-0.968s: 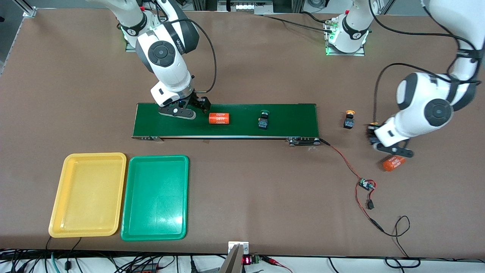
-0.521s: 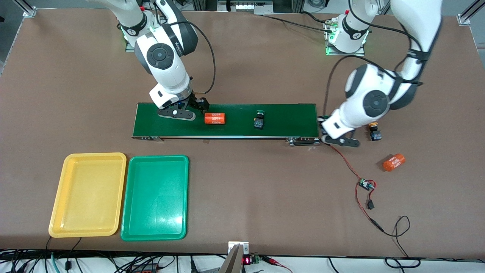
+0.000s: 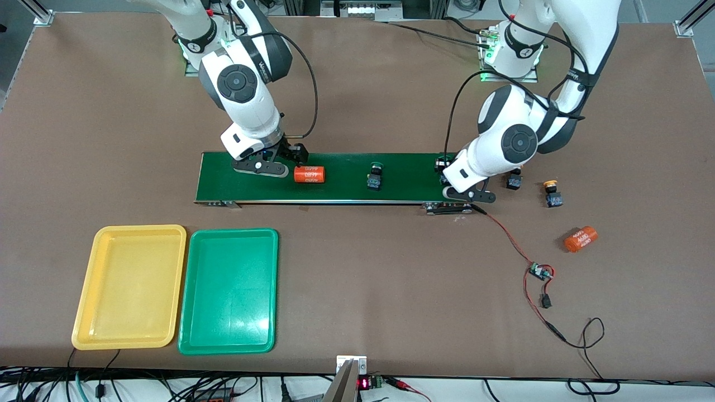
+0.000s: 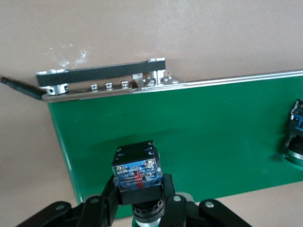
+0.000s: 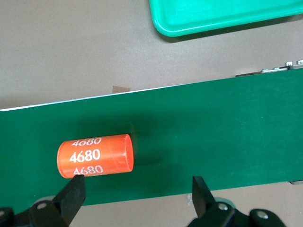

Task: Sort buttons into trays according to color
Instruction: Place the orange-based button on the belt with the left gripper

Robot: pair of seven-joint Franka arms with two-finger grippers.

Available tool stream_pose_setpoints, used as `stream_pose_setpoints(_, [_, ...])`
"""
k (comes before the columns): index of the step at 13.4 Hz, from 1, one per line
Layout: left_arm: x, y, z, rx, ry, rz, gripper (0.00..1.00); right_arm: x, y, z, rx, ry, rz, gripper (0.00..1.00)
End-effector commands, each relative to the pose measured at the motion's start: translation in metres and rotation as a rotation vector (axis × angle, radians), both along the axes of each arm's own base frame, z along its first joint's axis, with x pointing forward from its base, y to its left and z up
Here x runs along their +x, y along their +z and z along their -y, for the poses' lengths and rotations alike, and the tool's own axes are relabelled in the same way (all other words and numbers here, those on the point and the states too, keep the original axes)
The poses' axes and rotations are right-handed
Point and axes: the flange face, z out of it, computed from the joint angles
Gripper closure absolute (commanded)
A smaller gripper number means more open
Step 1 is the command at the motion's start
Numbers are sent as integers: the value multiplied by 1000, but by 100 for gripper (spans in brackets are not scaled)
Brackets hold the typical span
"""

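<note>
Worktop (image 3: 357, 84): brown, carrying a long dark-green conveyor belt (image 3: 346, 192). Yellow tray (image 3: 129, 287) and green tray (image 3: 229, 291) lie side by side, nearer the camera, long axes running toward it; neither holds anything.

Left claw (image 3: 468, 194) is over the belt's end toward the left arm; it has crossed there from above the second cylinder. It is clamped on a button (image 4: 137, 172), black body pointing away from the wrist, cap hidden.

Right claw (image 3: 261, 166), fingers (image 5: 73, 194) spread wide, over the belt's other end.

"4680" cylinder (image 3: 309, 174) lies on its side along the belt, nearer the right claw than before. Second cylinder (image 3: 580, 239) lies on the worktop.

Green-capped button (image 3: 373, 177) stands mid-belt, shifted likewise. Yellow-capped button (image 3: 553, 195) and another button (image 3: 514, 181) sit off-belt.
</note>
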Motion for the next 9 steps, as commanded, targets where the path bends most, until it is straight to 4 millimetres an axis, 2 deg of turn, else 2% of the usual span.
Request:
stream_pose_setpoints(1, [-3, -14, 1, -20, -12, 14, 80, -3, -1, 2, -12, 15, 0, 0])
stream_pose_setpoints(3, [-11, -21, 10, -18, -59, 11, 53, -4, -1, 4, -13, 14, -1, 0])
stream_pose_setpoints(4, [-14, -23, 12, -16, -67, 3, 15, -4, -1, 4, -14, 14, -3, 0])
stream_pose_setpoints(5, [-15, -18, 12, -14, -65, 3, 0, -4, -2, 4, -14, 14, -4, 0])
stream_pose_setpoints(6, [-12, -6, 11, -16, -64, 19, 0, -4, -2, 4, -14, 12, -4, 0])
stream_pose_setpoints(7, [-7, 15, 7, -19, -56, 48, 0, -4, -2, 4, -13, 14, -1, 0])
stream_pose_setpoints(8, [-2, 33, -3, -19, -40, 75, 0, -4, -3, 4, -13, 17, -1, 0])
stream_pose_setpoints(9, [8, 44, -28, -14, -1, 88, 0, -4, -4, 4, -12, 17, 0, 0])
